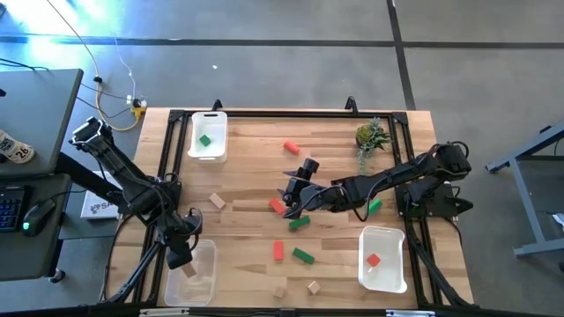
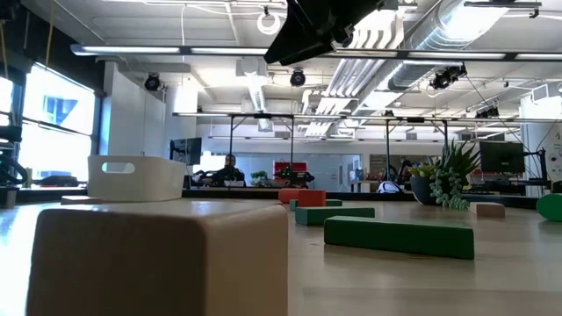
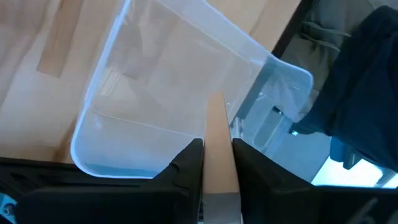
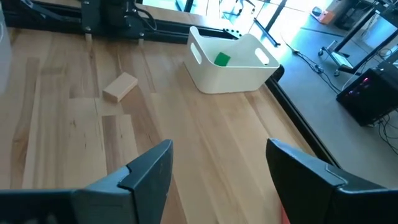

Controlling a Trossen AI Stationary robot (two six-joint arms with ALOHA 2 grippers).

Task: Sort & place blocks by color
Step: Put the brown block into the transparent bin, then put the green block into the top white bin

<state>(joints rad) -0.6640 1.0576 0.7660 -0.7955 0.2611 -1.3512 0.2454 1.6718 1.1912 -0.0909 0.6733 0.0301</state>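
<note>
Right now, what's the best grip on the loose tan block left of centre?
Come straight down from above on the tan block and grip across its two long faces at mid-length. It lies flat and skewed on the table, so the wrist probably needs turning to match. Nothing crowds its sides.

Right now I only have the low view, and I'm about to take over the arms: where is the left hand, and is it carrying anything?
Observer: The left hand is over the clear tray at the table's left edge, gripping a tan block.
Operator: And the right hand?
Observer: The right hand is mid-table beside a red block, fingers open with nothing between them.
Operator: Anything in the white tray I see?
Observer: One green block lies in it.
</note>
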